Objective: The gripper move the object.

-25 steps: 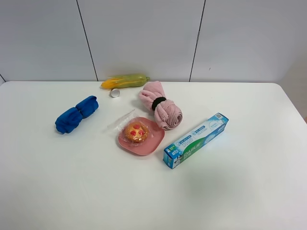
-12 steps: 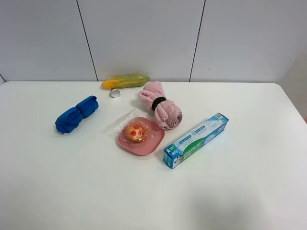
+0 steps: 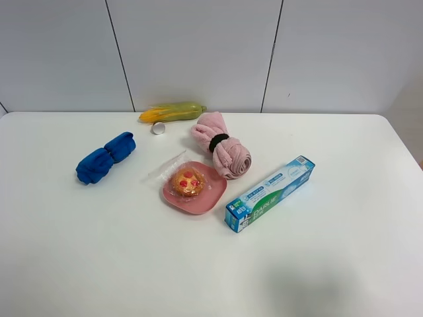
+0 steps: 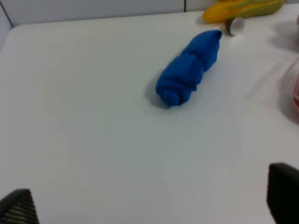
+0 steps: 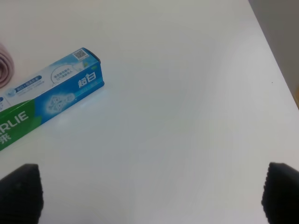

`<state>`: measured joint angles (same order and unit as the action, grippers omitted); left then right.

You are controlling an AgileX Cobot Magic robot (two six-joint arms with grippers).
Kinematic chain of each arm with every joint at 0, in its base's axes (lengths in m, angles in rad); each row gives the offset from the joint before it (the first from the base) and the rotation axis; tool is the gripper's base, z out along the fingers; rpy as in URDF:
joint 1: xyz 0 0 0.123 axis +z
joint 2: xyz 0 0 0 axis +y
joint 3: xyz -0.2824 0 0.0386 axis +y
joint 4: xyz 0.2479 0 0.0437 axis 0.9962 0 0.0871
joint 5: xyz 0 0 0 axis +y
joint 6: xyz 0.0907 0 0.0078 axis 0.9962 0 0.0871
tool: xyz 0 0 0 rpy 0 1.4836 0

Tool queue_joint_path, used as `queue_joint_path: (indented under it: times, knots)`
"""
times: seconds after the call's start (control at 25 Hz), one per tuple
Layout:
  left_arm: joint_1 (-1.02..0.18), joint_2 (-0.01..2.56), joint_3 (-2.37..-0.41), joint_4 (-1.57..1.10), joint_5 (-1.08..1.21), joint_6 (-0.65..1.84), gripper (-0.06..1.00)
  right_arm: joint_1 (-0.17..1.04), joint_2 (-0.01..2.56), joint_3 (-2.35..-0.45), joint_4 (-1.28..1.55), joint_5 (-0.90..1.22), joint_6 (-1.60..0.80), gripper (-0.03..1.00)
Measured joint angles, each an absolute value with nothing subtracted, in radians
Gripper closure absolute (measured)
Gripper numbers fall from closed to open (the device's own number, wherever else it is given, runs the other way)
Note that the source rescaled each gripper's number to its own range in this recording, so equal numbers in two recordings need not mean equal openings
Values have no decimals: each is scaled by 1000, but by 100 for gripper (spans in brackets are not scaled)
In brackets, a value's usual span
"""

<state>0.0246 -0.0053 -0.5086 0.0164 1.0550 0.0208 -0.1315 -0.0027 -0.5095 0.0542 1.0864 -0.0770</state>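
Note:
The object, a small golden-brown tart with red spots in a clear plastic bag, lies on a pink plate near the table's middle. Neither gripper shows in the exterior high view. In the left wrist view the left gripper is open and empty, its fingertips wide apart over bare table, and the bag's edge shows at the side. In the right wrist view the right gripper is open and empty, its fingertips wide apart over bare table by the toothpaste box.
A rolled blue cloth lies left of the plate and shows in the left wrist view. A rolled pink cloth, a corn cob, a small white cap and a toothpaste box surround the plate.

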Motion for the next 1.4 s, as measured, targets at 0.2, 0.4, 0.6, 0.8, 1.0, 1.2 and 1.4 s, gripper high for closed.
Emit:
queue_joint_path:
  times: [0.2,0.4,0.6,0.8,1.0,1.2,1.4]
  knots:
    - [25,-5,-509,16,1055,21,-6,-132,-3,-501,47,1070,-71,9]
    - [25,-5,-509,16,1055,21,-6,-132,-3,-500,47,1070,-36,9]
    - [25,-5,-509,16,1055,21,-6,-132,-3,-500,47,1070,-29,9]
    - [25,-5,-509,16,1055,21,-6,-132,-3,-500,38,1070,-17,9]
    - [25,-5,-509,16,1055,21,-6,-132,-3,-500,37,1070,-11,9]
    - [25,-5,-509,16,1055,21,-6,-132,-3,-500,37,1070,-11,9]
    - [25,-5,-509,16,1055,21,-6,-132,-3,-500,37,1070,-11,9]
